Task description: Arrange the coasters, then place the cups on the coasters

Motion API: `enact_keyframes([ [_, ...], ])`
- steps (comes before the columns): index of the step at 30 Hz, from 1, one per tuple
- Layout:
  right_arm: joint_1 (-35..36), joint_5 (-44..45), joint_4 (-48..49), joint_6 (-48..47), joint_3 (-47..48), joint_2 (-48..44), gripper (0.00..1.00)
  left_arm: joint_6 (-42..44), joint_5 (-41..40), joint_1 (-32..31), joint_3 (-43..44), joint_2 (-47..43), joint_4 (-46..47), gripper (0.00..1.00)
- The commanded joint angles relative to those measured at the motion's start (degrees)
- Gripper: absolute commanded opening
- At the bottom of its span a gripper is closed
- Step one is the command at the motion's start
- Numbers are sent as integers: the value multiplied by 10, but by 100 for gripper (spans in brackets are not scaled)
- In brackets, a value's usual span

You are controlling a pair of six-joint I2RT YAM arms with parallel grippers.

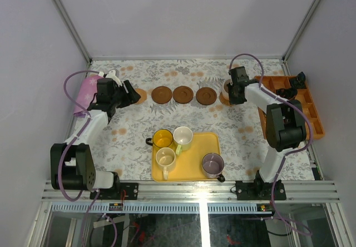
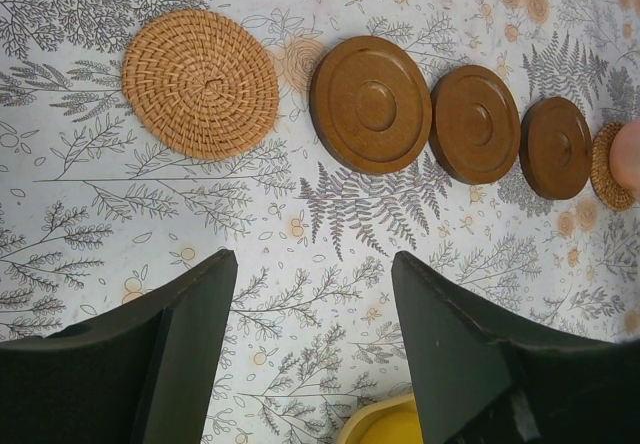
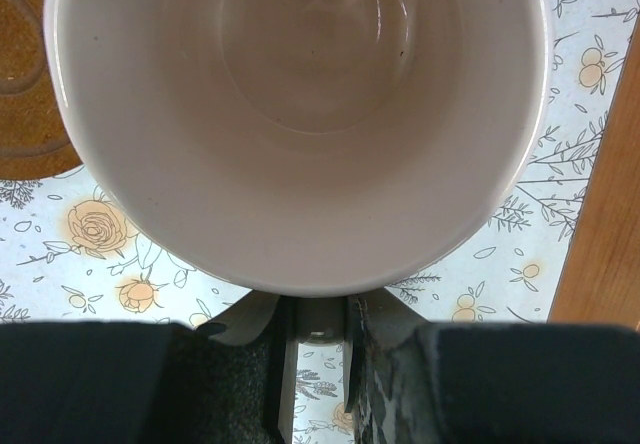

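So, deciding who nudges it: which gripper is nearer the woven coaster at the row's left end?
Left. The left gripper hangs open right beside the woven coaster; the right gripper is at the row's far end, gripping the pink cup.

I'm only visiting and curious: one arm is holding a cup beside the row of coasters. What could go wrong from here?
The right gripper pinches the pink cup only by its handle, so it might tilt or settle off-centre on the woven coaster under it. The orange tray lies close beside that arm, so a swing back could knock it.
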Motion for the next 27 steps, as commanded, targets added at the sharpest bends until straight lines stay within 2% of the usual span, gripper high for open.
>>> enact_keyframes([
  [1,-3,12,22,10,24,-20,0,9,-3,-5,10,7,6,64],
  [21,-3,-7,-9,16,28,-19,1,9,-5,-4,12,13,7,64],
  [23,-3,-7,-11,15,28,-17,6,9,-5,-4,12,12,7,64],
  [25,-3,-9,-15,16,29,-15,16,8,-6,-5,11,12,8,64],
  [27,-3,-9,-18,17,30,-13,33,7,-5,-4,12,12,8,64],
])
